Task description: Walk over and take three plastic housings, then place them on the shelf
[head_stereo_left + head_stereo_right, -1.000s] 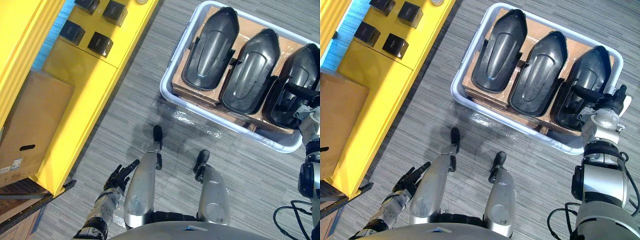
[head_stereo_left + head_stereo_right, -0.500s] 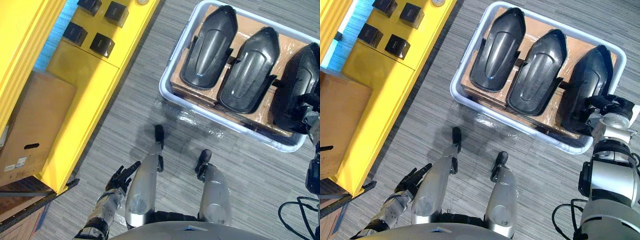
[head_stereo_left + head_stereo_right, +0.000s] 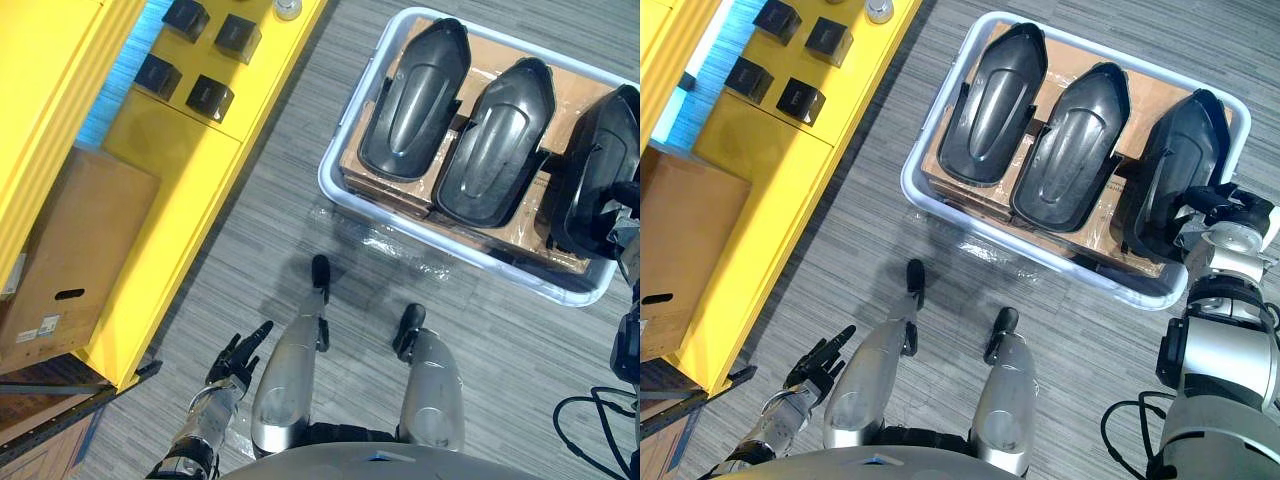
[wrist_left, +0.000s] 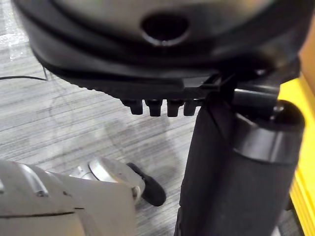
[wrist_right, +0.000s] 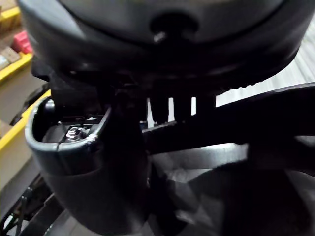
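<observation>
right housing (image 3: 1175, 160) had tilted up in the tub (image 3: 908, 185) since a second ago, its near end gripped by the curled fingers of the right hand (image 3: 1220, 210). middle housing (image 3: 1070, 150) and left housing (image 3: 992, 105) lay flat beside it. left hand (image 3: 812, 366) hung with straight fingers near the yellow shelf (image 3: 760, 210).

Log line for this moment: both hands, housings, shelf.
right hand: shut on right housing rim | left hand: open, idle at side | three housings in tub | yellow shelf: no housing
</observation>
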